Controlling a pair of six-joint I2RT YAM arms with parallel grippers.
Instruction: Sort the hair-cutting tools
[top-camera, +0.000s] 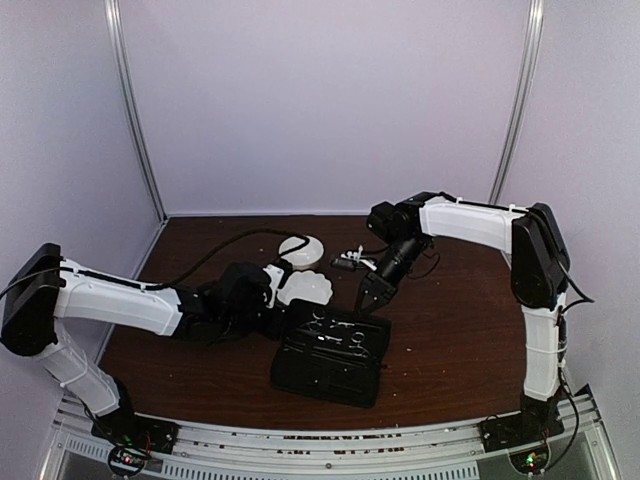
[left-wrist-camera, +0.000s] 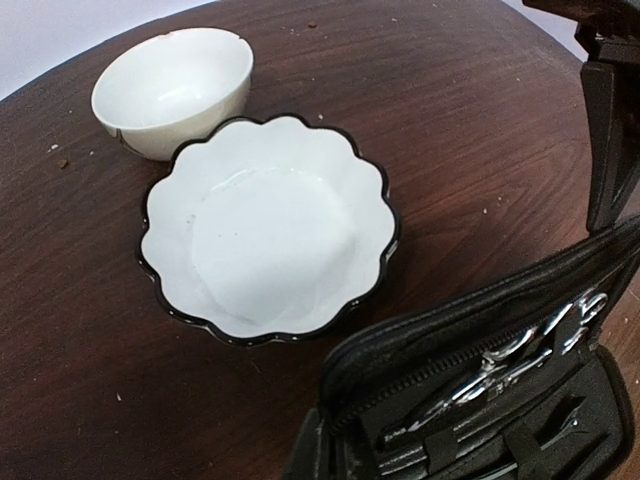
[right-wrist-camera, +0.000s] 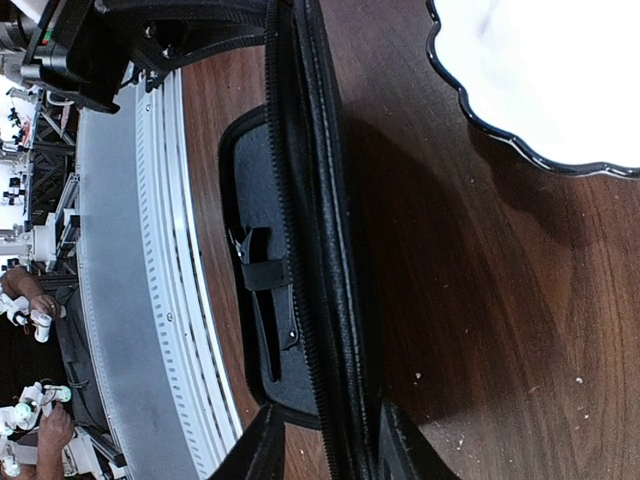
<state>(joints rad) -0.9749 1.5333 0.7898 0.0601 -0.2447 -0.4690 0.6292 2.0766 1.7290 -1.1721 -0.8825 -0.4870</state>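
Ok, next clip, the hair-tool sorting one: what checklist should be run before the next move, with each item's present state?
1. Is the case lying open: ok.
2. Are the scissors free to pick: not ok, they sit strapped inside the case.
3. Is the right gripper placed on the case: ok, it straddles the zipped edge.
4. Is that grip firm: cannot tell, a gap seems to show beside one finger.
5. Is the scalloped bowl empty and ready: ok.
6. Is the plain bowl empty: ok.
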